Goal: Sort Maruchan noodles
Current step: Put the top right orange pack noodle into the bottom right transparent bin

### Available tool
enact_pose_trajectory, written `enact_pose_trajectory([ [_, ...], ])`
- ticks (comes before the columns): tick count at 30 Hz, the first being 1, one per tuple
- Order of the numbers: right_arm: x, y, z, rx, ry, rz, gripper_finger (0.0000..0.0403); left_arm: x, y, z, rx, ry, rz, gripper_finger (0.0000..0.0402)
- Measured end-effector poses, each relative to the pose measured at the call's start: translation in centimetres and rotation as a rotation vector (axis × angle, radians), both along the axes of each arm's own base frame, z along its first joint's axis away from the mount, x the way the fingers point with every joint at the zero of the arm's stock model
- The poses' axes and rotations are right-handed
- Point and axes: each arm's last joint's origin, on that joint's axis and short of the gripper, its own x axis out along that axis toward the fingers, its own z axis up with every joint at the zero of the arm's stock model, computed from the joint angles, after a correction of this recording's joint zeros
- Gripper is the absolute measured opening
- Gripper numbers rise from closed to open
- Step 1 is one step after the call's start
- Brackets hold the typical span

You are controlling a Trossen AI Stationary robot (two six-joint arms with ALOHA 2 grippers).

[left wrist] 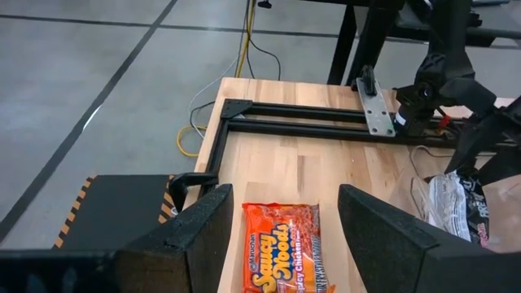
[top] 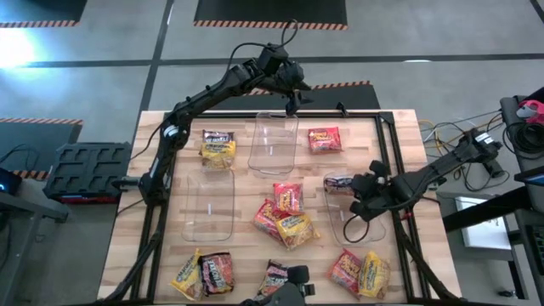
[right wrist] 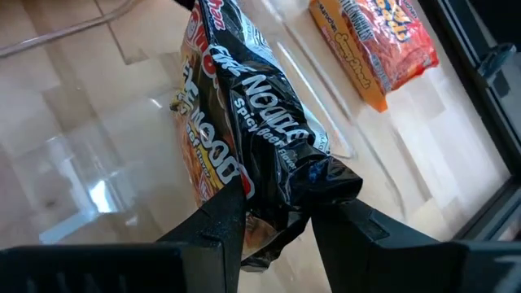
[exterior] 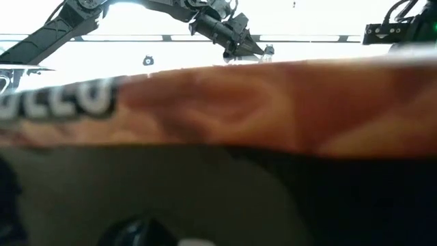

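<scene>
Right gripper (right wrist: 277,213) pinches 1 crumpled end of a black noodle packet (right wrist: 252,114), hanging it over the clear bin (top: 361,223) at the table's right edge, likely for release. Left gripper (left wrist: 281,224) hovers with jaws apart high up and off to the side of a red packet (left wrist: 282,248) near the far edge, not lined up for pickup.

Two dark jointed arms, black cables, angular black claw (right wrist: 273,220) fingers (right wrist: 213,221)
</scene>
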Motion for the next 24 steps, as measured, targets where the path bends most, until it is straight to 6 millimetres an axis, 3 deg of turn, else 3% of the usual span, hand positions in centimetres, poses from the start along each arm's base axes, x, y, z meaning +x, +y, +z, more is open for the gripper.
enact_pose_trajectory([
  [6,0.51,0.25,-0.64,-0.002,0.008,-0.041,0.0117,0.0,0.0,-0.02,0.0,0.001,0.0,0.0206],
  [16,0.57,0.29,-0.7,-0.001,0.009,-0.043,0.0165,-0.01,0.0,-0.06,-0.002,0.003,0.0,0.0206],
  [24,0.57,0.2,-0.67,-0.03,-0.002,-0.046,0.0179,-0.01,0.0,-0.06,-0.002,0.003,-0.001,0.0206],
])
